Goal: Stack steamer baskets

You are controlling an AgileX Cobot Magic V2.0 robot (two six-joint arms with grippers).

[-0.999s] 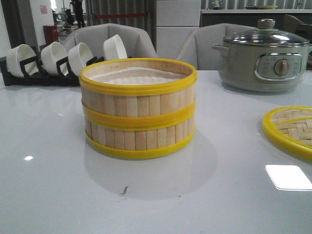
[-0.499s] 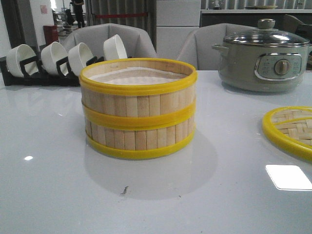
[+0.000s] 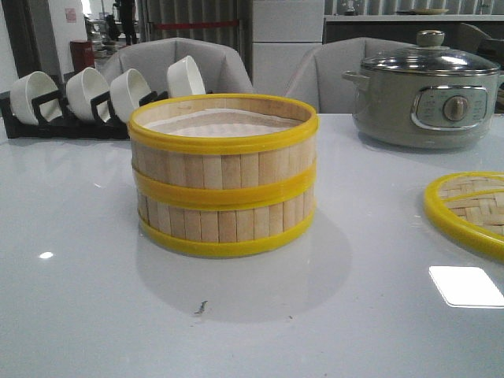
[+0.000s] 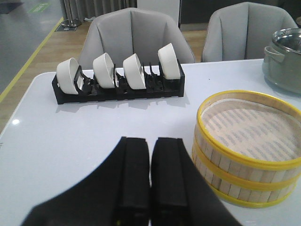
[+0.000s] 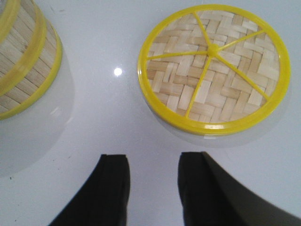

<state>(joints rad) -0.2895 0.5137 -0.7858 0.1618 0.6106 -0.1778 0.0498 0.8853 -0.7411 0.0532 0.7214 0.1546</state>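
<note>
Two steamer baskets (image 3: 223, 177) stand stacked one on the other in the middle of the table, bamboo slats with yellow rims; the stack also shows in the left wrist view (image 4: 247, 146) and at the edge of the right wrist view (image 5: 23, 56). The woven, yellow-rimmed lid (image 3: 470, 210) lies flat on the table to the right of the stack, and is seen in full (image 5: 214, 68) in the right wrist view. My left gripper (image 4: 150, 141) is shut on nothing, beside the stack. My right gripper (image 5: 153, 157) hangs open above bare table, just short of the lid. Neither gripper appears in the front view.
A grey-green electric pot (image 3: 429, 90) with a glass lid stands at the back right. A black rack of white bowls (image 3: 87, 98) runs along the back left. Grey chairs (image 3: 181, 63) stand behind the table.
</note>
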